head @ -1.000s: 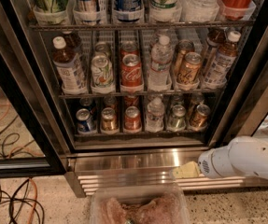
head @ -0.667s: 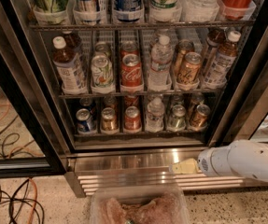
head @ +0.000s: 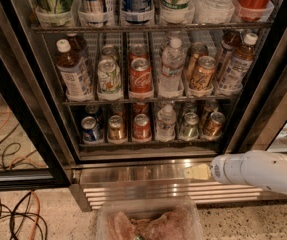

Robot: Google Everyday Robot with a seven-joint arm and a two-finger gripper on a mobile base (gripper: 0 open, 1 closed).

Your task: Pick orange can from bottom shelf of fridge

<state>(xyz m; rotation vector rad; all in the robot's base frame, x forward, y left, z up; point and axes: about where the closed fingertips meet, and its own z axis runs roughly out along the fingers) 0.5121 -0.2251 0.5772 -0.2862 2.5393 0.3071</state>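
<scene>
The fridge (head: 58,134) stands open in front of me, with drinks on wire racks. The orange can (head: 213,124) stands upright at the far right of the bottom shelf (head: 148,144), next to a silver can (head: 189,125). My gripper (head: 197,172) sits at the end of a white arm (head: 258,169) that comes in from the right. It is in front of the steel base, below the bottom shelf and a little left of the orange can. It holds nothing.
The bottom shelf also holds a small red can (head: 142,126), a gold can (head: 116,128), a blue can (head: 89,129) and a water bottle (head: 165,121). A taller orange can (head: 202,73) is one shelf up. A clear tub (head: 148,224) lies below. Cables (head: 8,219) lie on the floor at left.
My gripper and arm have shifted slightly in front of the steel base. The cans and bottles have not moved.
</scene>
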